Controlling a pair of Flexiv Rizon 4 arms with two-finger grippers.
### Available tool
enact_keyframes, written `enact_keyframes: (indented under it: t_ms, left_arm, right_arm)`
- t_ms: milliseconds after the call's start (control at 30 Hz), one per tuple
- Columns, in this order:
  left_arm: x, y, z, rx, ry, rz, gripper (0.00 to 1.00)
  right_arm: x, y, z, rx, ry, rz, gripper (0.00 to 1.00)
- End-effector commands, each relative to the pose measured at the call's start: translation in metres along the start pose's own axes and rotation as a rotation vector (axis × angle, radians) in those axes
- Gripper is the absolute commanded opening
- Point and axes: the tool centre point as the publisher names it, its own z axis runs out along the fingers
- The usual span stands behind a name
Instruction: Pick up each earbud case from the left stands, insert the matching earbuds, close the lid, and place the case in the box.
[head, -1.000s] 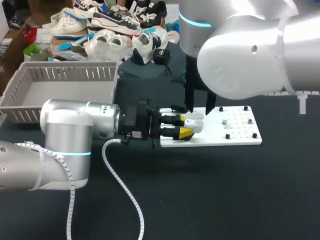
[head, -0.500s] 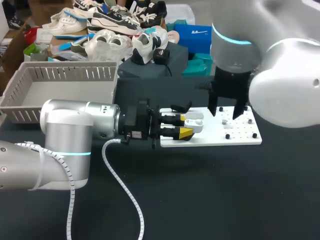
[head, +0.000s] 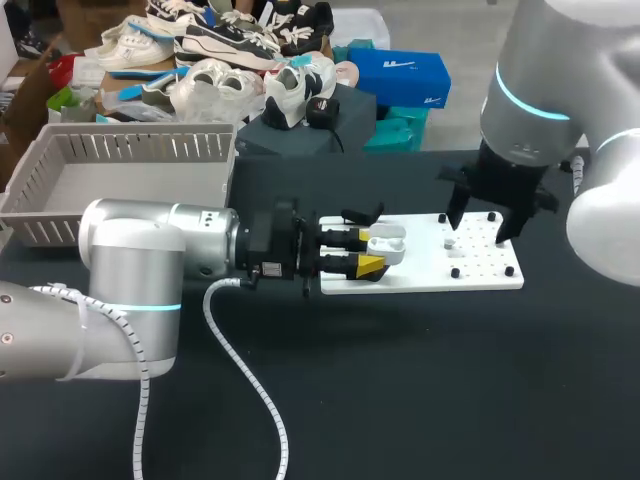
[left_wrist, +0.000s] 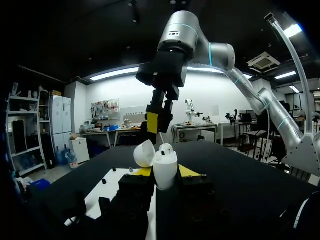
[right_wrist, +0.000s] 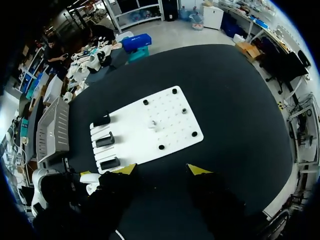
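The left claw (head: 378, 252) is clenched from two sides on a white, rounded plastic earbud case (left_wrist: 165, 170), which it holds over the left end of a flat white perforated board (head: 420, 275) lying on the black tabletop (head: 450, 380). The case's lid is swung open, and one white earbud (left_wrist: 166, 148) appears to sit in its mouth; whether a second is inside cannot be told. The right claw (right_wrist: 162, 170) hangs released and carries nothing, above the right half of the board. A small pale piece (head: 450, 241), probably the other earbud, lies there among black pegs. The three black stands (right_wrist: 105, 141) at the board's left side carry no case in the right wrist view. The grey slatted plastic basket (head: 130, 148) sits well off to the left, and no case shows on the part of its floor that is visible. By this reading the task is early in its first round. The case is lifted and partly filled. The remaining earbud, the lid and the drop into the basket are left to do.
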Motion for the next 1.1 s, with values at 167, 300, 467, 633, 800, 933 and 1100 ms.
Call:
enact_keyframes:
  t_ms: [167, 300, 467, 633, 800, 933, 1100]
  left_arm:
    - [0.000, -0.002, -0.008, -0.031, -0.019, 0.022, 0.00]
    - [0.002, -0.001, -0.010, -0.038, -0.019, 0.024, 0.00]
    - [0.002, -0.001, -0.010, -0.040, -0.019, 0.024, 0.00]
    - [0.002, -0.001, -0.010, -0.040, -0.019, 0.024, 0.00]
    - [0.002, -0.001, -0.010, -0.040, -0.019, 0.024, 0.00]
    - [0.002, -0.001, -0.010, -0.040, -0.019, 0.024, 0.00]
    - [0.002, -0.001, -0.010, -0.040, -0.019, 0.024, 0.00]
  right_arm:
    - [-0.016, 0.006, 0.024, -0.003, 0.031, 0.030, 0.69]
    - [-0.023, 0.010, 0.035, 0.006, 0.048, 0.042, 0.67]
    - [-0.029, 0.016, 0.051, 0.017, 0.058, 0.058, 0.55]
    - [-0.034, 0.021, 0.068, 0.033, 0.071, 0.067, 0.49]
    - [-0.033, 0.022, 0.079, 0.031, 0.079, 0.078, 0.48]
    - [-0.033, 0.024, 0.084, 0.024, 0.077, 0.086, 0.48]
    - [-0.034, 0.023, 0.093, 0.019, 0.078, 0.096, 0.44]
